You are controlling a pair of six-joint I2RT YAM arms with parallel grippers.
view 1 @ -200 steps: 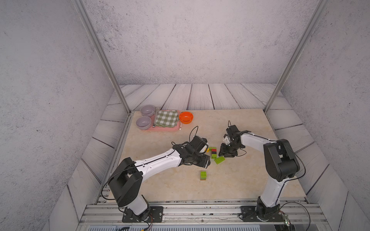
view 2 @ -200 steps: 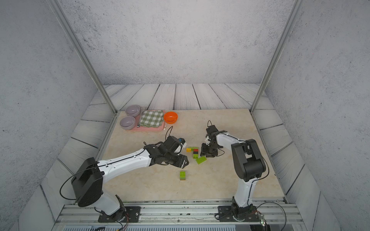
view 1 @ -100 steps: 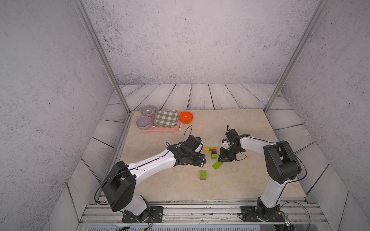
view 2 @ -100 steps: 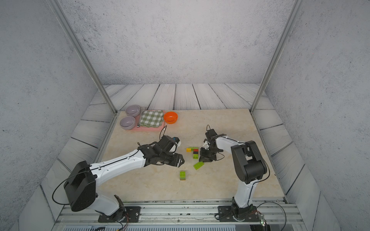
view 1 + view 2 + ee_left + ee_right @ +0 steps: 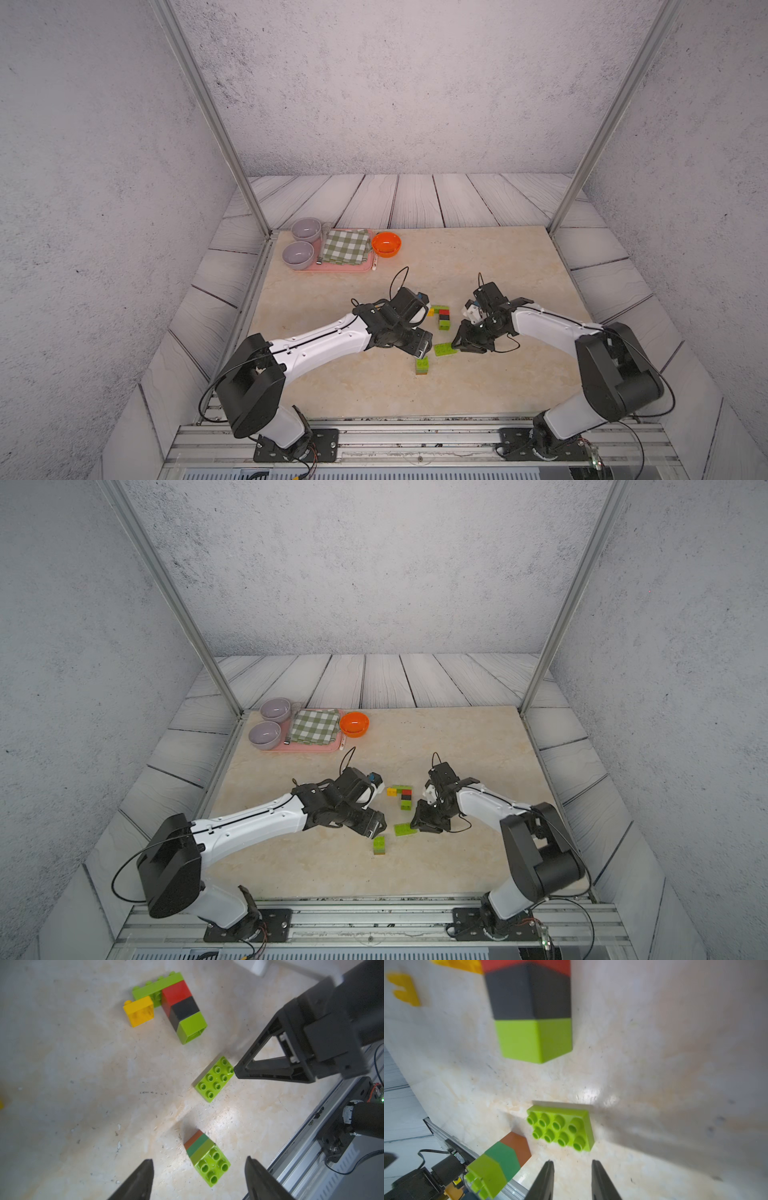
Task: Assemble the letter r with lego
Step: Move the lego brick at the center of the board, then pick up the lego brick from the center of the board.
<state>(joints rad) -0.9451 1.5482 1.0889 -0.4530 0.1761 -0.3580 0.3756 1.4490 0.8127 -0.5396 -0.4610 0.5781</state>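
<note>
lego is being worked at frame centre in a top view: the part-built letter, the flat lime brick just below it, the three-brick stack lower still. the left tool is being held open over the stack; the right tool, part open and empty, is seemingly touching the flat brick's corner. a square descent across the stack's smooth sides is probably being called for.

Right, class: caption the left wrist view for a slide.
Left claw open over a three-colour stack; right claw beside a flat lime brick.
</note>
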